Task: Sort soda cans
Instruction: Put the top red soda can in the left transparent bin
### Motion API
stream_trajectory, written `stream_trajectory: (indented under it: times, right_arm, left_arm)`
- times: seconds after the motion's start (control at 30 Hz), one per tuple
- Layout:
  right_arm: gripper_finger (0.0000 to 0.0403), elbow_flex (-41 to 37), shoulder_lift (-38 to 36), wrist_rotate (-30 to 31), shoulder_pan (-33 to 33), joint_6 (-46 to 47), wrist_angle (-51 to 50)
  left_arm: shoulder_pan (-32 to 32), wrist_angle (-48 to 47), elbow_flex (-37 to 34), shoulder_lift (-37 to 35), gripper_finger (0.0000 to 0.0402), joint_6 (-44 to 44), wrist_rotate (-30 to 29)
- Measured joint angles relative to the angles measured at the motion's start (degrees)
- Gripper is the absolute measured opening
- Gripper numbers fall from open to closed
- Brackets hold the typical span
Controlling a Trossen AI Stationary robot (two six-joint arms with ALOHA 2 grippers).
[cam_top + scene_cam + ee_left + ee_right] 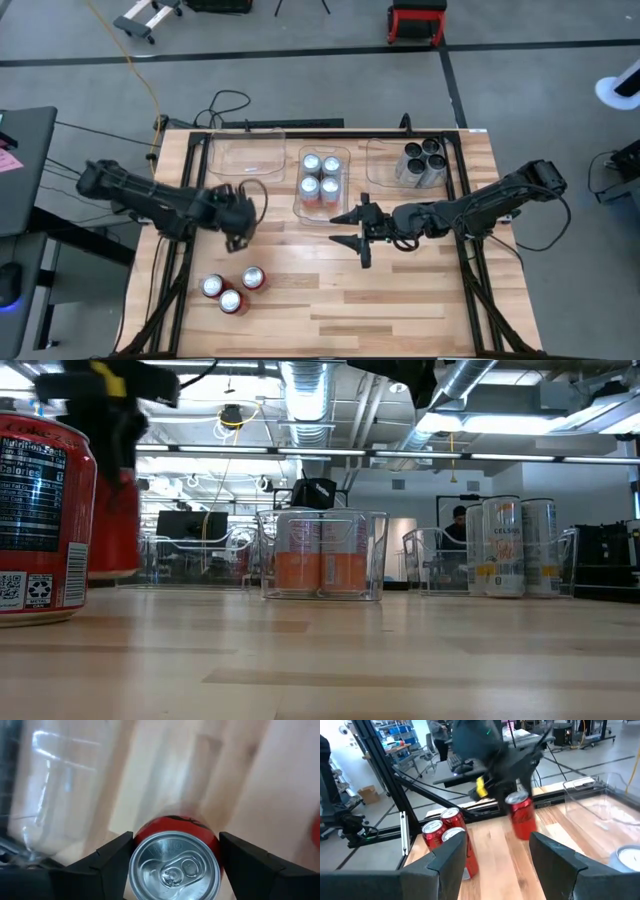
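Note:
My left gripper (240, 222) is shut on a red soda can (175, 865) above the table's left middle, in front of the empty left bin (247, 150). Three more red cans (232, 290) stand upright on the wood near the left front. Several silver-and-orange cans (321, 178) stand in the middle bin (322, 555). Four cans (421, 161) stand in the right bin. My right gripper (340, 229) hovers open over the table's middle, pointing left, and touches nothing. My left gripper pinches the red can between its two fingers (112, 857), one on each side of the upper body (142, 832) just below the silver top. The fingers come from above, pointing down. The can hangs upright, its base (115, 570) lifted clear of the table.
Three clear plastic bins line the far edge of the table (400, 290). Black frame rails run along the left and right sides. Bare wood stretches across the near and middle right. A person (437, 735) stands in the room beyond.

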Motion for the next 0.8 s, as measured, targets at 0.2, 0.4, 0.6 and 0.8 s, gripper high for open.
stream_trajectory:
  times: [0.2,0.4,0.6,0.8]
  right_arm:
    - [0.0235,0.02,0.0,0.0,0.06,3.53,-4.17]
    - [0.0235,0.02,0.0,0.0,0.53,4.77,-4.88]
    - [0.0235,0.09,0.0,0.07,2.1,5.18,-4.35]
    - [0.0235,0.09,0.02,0.02,3.52,4.68,-4.75]
  left_arm:
    - [7.57,-0.13,6.53,-0.02,0.0263,6.29,-2.02]
    - [17.1,1.32,13.39,-0.04,0.0263,14.4,-4.82]
    - [31.31,12.55,15.47,0.05,0.0263,25.25,-2.79]
    - [45.74,22.61,15.56,1.27,0.0263,31.84,8.85]
